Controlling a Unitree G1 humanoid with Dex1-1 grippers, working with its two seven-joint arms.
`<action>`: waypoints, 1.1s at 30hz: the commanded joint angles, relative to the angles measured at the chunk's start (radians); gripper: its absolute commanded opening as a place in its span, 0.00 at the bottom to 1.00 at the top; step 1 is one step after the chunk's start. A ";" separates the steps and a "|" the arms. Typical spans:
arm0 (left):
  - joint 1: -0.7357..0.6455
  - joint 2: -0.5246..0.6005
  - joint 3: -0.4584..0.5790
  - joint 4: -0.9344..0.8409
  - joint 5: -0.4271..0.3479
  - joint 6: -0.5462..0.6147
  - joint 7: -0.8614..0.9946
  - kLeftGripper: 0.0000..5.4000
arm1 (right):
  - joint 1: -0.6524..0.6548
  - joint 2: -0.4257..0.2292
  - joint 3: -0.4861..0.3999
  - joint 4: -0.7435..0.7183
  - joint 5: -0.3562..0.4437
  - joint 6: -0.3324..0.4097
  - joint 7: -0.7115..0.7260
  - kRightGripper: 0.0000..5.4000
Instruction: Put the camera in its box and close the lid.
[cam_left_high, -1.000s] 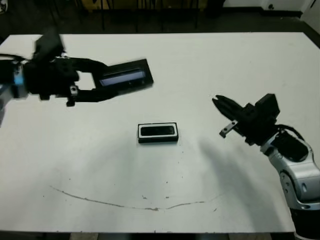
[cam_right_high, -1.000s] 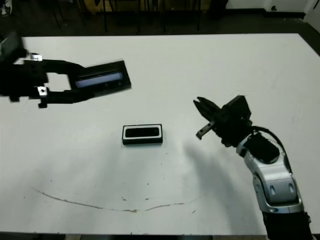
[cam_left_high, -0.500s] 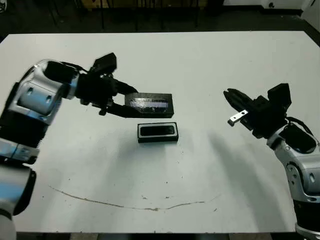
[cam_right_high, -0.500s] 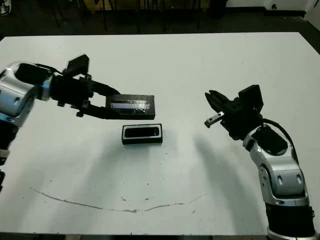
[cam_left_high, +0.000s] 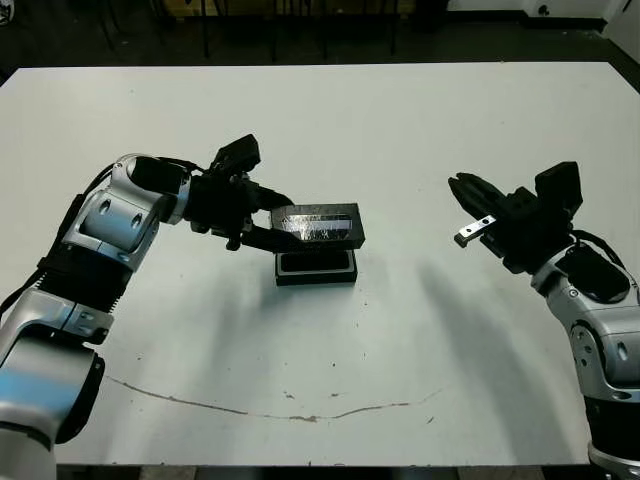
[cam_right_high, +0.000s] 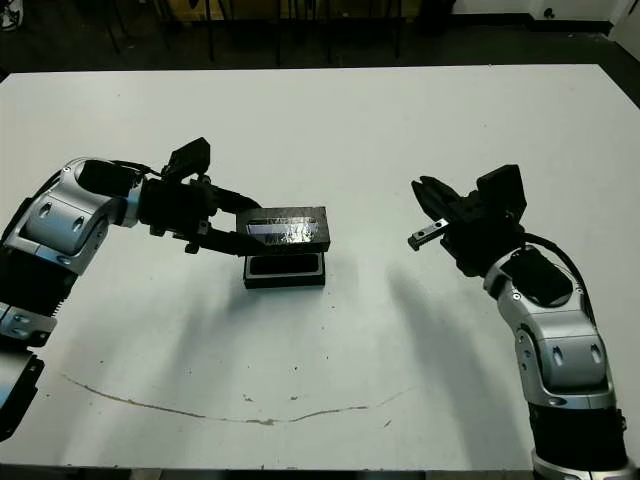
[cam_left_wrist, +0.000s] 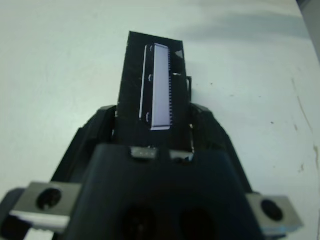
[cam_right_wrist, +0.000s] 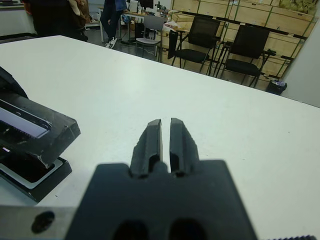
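Head views: the left gripper (cam_left_high: 268, 222), jaws clamped on one end of the lid (cam_left_high: 318, 225), holds the slab in the air just above the box (cam_left_high: 316, 269). Lid's silvery strip faces up; slab sits a bit toward the far side of the tray, so the box's near wall and white lining show below it. The camera (cam_left_high: 314, 264) is a dark bar inside the lining, partly hidden by the lid. The right gripper (cam_left_high: 460, 190) hangs over the white table (cam_left_high: 420, 120), well apart from the box, jaws near shut, w/ nothing between them.

Left wrist view: lid (cam_left_wrist: 154, 85) runs straight out from between the two black fingers (cam_left_wrist: 210, 131), which press on its long sides; the strip reads bright grey. Only a dark corner of the box visible here, just right of the lid.

Right wrist view: fingers (cam_right_wrist: 150, 142) stand side by side w/ only a thin slit between, empty. Off to one side of the jaws, lid (cam_right_wrist: 35, 131) rides above the box (cam_right_wrist: 37, 175), its white rim and dark inside showing under the slab. Chairs (cam_right_wrist: 246, 47) and a person's legs (cam_right_wrist: 111, 20) stand beyond the table.
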 joint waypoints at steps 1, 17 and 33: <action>-0.010 -0.012 -0.013 0.030 0.017 0.035 0.003 0.50 | 0.010 0.003 0.005 0.018 -0.007 0.000 0.000 0.00; -0.086 -0.064 -0.077 0.145 0.070 0.029 -0.084 0.50 | 0.025 0.000 0.022 0.004 -0.049 -0.001 -0.012 0.00; -0.086 -0.071 -0.099 0.160 0.101 0.028 -0.123 0.50 | 0.032 0.001 0.034 0.002 -0.068 -0.013 -0.016 0.00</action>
